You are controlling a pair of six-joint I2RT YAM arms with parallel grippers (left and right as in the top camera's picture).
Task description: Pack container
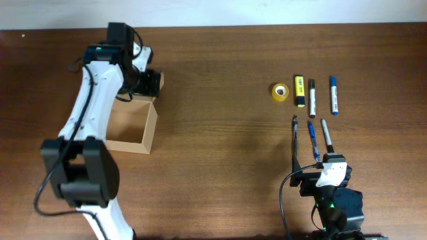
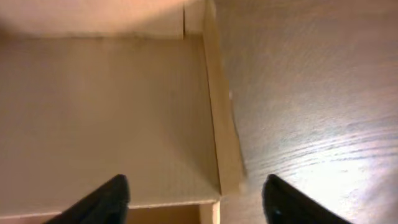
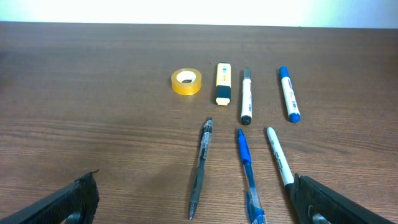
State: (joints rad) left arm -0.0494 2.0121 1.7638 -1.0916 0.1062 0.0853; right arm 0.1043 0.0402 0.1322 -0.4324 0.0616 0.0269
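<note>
Preparation is the step in hand, I'd judge, since nothing is packed yet. From overhead, the container (image 1: 130, 125) sits at the left of the table (image 1: 213, 167), open at the top. What you can see of its inside holds nothing, though the arm hides part of it. Your left gripper (image 1: 148, 81) is at its far right corner. The supplies lie well apart on the right: tape roll (image 1: 279, 91), yellow highlighter (image 1: 300, 91), two markers (image 1: 312, 98) and three pens (image 1: 313, 139).

Left wrist view: the jaws are spread and straddle the box wall, one finger (image 2: 106, 199) inside and the other outside. Neither pad visibly touches the cardboard, so they are grasping nothing. The floor below is bare.

Right wrist view: your right gripper (image 3: 202, 202) is spread wide and empty, low over the table just short of the pens. Next you'll likely need to pinch that wall to steady the box, then line the right jaws across one pen.
</note>
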